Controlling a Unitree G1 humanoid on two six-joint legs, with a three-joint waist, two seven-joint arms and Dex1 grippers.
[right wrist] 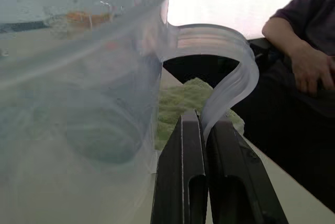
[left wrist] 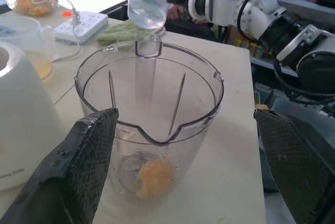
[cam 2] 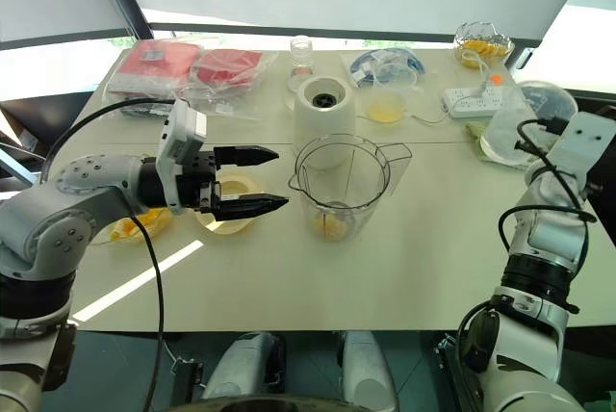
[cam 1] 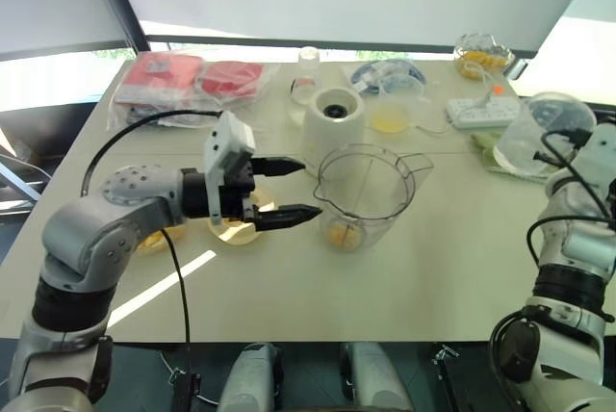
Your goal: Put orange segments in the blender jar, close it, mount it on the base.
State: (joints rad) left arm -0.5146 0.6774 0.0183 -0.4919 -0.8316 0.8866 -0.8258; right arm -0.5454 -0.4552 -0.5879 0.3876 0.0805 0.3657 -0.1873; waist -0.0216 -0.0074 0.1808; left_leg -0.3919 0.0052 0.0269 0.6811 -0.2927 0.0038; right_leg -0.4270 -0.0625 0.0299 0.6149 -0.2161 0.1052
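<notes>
- Near edge of the pale worktop (cam 1: 433, 277), left side: left gripper (cam 1: 285, 189) pointing sideways at the jar, its two black fingers (left wrist: 78, 169) spread wide apart, nothing between them.
- Under that gripper: small round yellow dish (cam 1: 234, 230) on the worktop.
- Just beside the gripper tips, near the middle: big clear plastic blender jar (cam 1: 364, 195), upright, no lid on, spout toward the gripper.
- Down at the jar's bottom: soft orange-yellow orange segments (left wrist: 152, 175).
- Just behind the jar, close to it: white round blender base (cam 1: 334, 118) with a dark hole on top, nothing mounted on it.
- Right edge of the worktop: right gripper (right wrist: 205, 130), fingers pinched shut on the curved handle of a clear see-through plastic jug (cam 1: 539, 133), over a green cloth (right wrist: 183, 101).
- Behind the base: small clear cup of yellow liquid (cam 1: 393, 112) and a little clear bottle (cam 1: 307, 73).
- Far right: white power strip (cam 1: 481, 110) and a clear bowl of orange pieces (cam 1: 481, 52).
- Far left: red packets in clear bags (cam 1: 188, 80).
- Past the worktop, in the right wrist view: a person's hand (right wrist: 311, 69) and dark sleeve.
</notes>
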